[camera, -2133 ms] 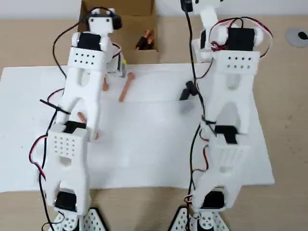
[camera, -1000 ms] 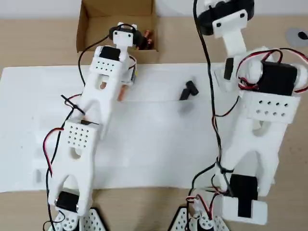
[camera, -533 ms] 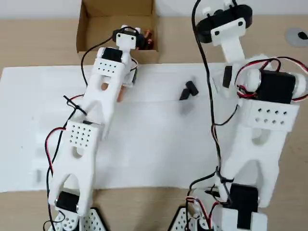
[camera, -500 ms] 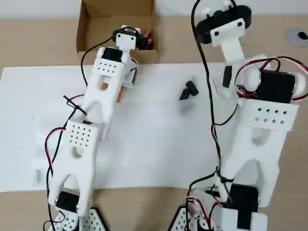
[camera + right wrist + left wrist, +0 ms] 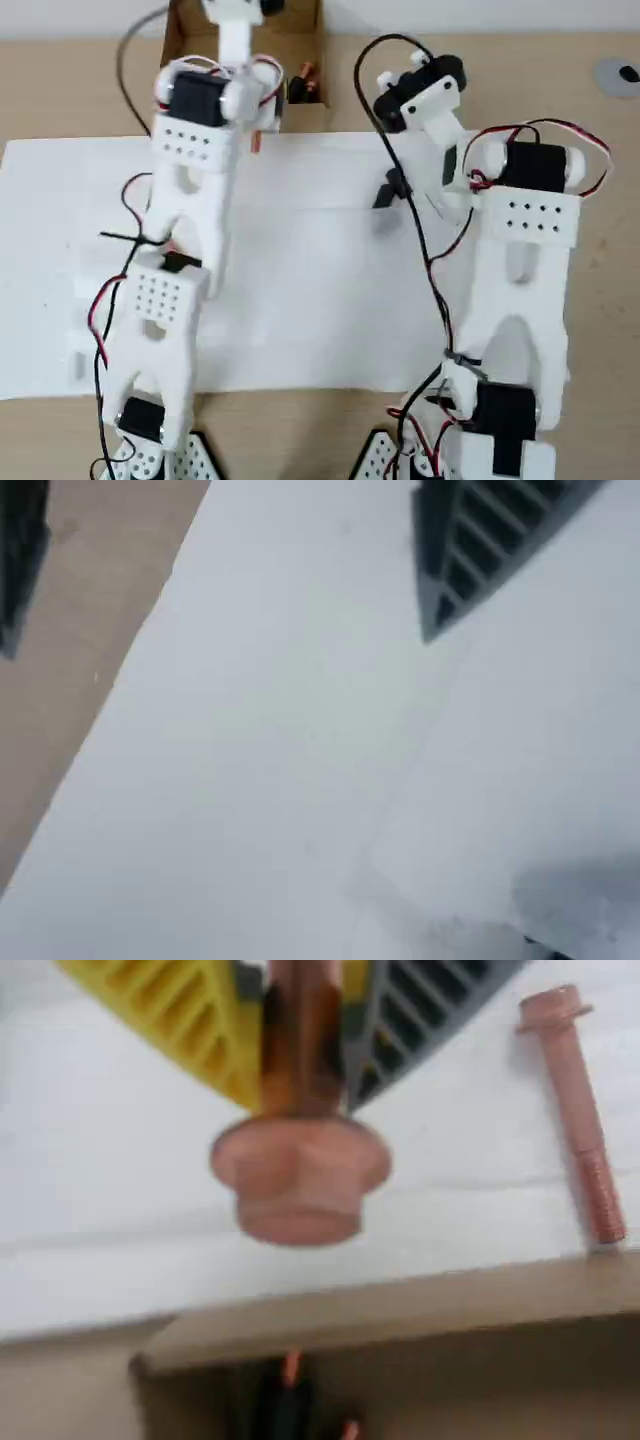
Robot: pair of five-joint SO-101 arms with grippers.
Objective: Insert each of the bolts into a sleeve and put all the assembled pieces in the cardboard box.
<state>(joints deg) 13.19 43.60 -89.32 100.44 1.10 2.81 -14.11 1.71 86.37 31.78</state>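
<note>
**Left gripper with a bolt at the box wall**

The left gripper (image 5: 300, 1085) is shown clamped on a bolt (image 5: 300, 1180). The shank is pinched between the yellow and the grey jaw. The flanged hex head stands clear of both jaws and is turned toward the wrist camera. The bolt is held above the sheet (image 5: 120, 1190), just in front of the box (image 5: 400, 1305), on the outer side of its front wall.

A second bolt (image 5: 573, 1110) is seen lying flat on the sheet beside the held one. Its threaded end reaches the foot of the box's front wall and its head points away from the box. Whether the thread touches the cardboard cannot be told.

Inside the box, assembled pieces (image 5: 304, 84) are seen as dark sleeves with copper ends showing. They are gathered in the front corner nearest the right arm.

The right gripper (image 5: 225, 620) is set wide, with nothing between its jaws. It is placed over the sheet, well apart from the box and off the same front corner.

A black sleeve (image 5: 389, 188) is shown lying on the sheet, apart from the box and close by the right arm's wrist.

The sheet is spread over the table (image 5: 600, 200). The box is set on the bare table with its front wall at the sheet's far edge.
</note>
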